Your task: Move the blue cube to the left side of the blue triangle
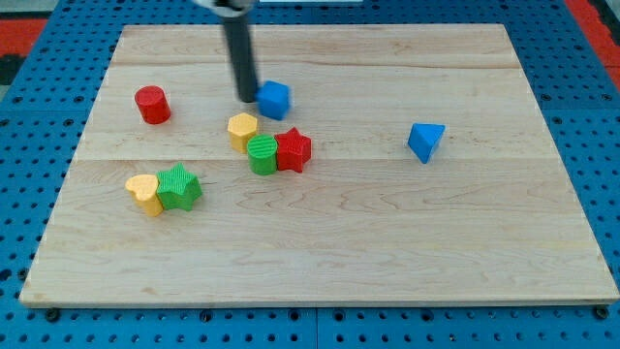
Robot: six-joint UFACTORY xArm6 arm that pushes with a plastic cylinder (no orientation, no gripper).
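The blue cube sits on the wooden board in the upper middle-left. The blue triangle lies far to its right, at the view's right of centre. My tip stands right against the cube's left side, the dark rod rising from it to the view's top edge.
A red cylinder is at the left. A yellow block, a green cylinder and a red star-shaped block cluster just below the cube. A yellow block and a green star-shaped block sit lower left.
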